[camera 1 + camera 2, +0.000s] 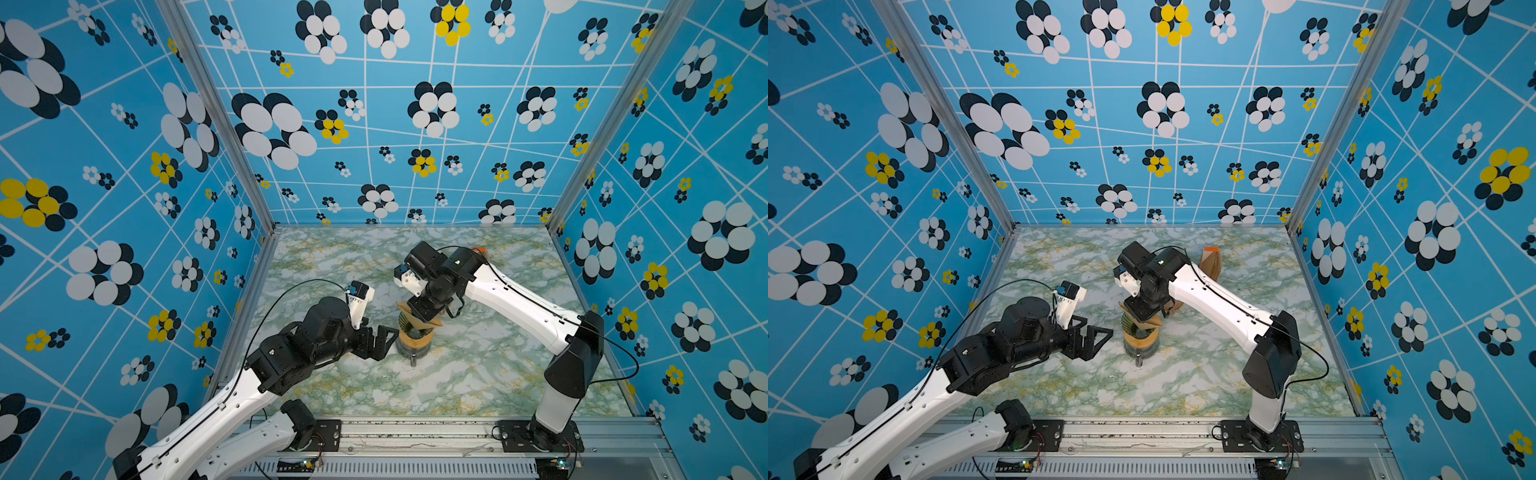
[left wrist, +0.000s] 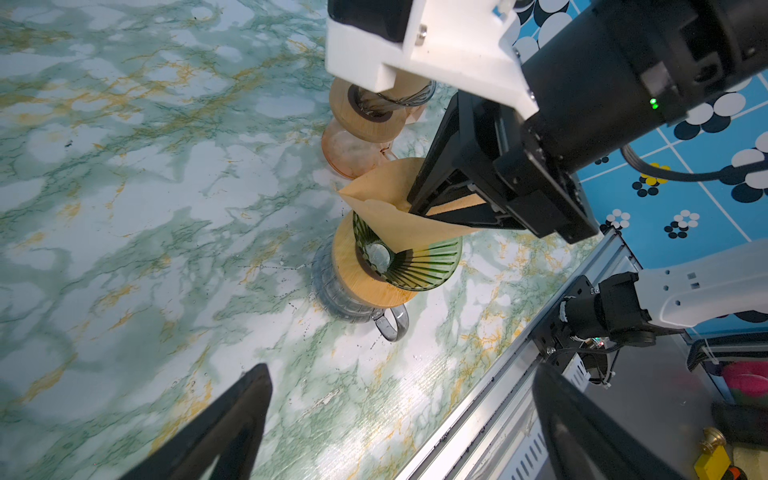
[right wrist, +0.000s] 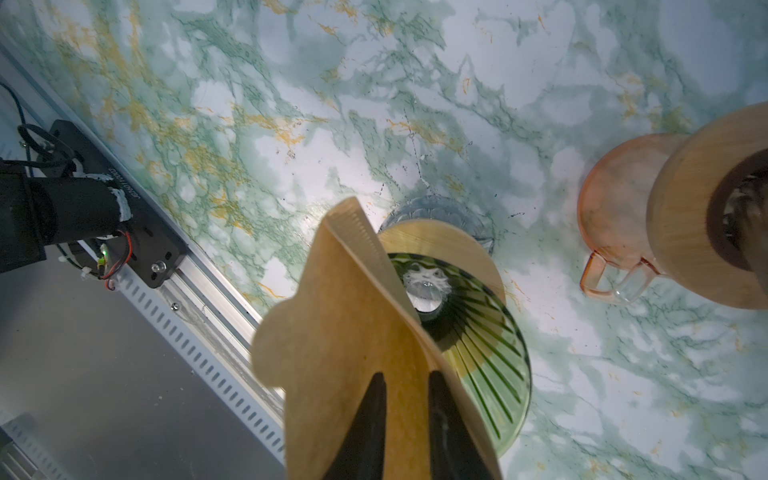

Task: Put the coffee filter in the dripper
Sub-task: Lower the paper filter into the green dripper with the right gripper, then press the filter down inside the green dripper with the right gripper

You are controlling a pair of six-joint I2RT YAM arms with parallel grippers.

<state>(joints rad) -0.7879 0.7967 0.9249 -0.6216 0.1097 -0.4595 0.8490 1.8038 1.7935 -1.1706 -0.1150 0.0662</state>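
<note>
Brown paper filter: the folded brown paper coffee filter has its pointed end down inside the ribbed green glass dripper, but it leans to one side and most of it sticks up past the rim.
Dripper spot: it sits in a round wooden collar on a clear glass server with a handle, about mid-table on the green-veined marble tabletop.
Right gripper: the right gripper straddles the filter's top edge with a thin gap between its fingers. Can't tell if the pads actually press on the paper.
Left gripper: the left gripper is spread wide, holds nothing, and hangs just beside the server without touching it.
Progress: looks mostly done, since the paper is in the cone. What's left, by the look of it, is letting go and getting the filter to sit flat against the ribs instead of standing folded.
Neighbours: a second wooden-collared dripper on a pinkish glass server stands near. A brown paper bag sits at the back.
In the way: nothing blocks the cone, but the pink set is close enough to bump on the way out.
</note>
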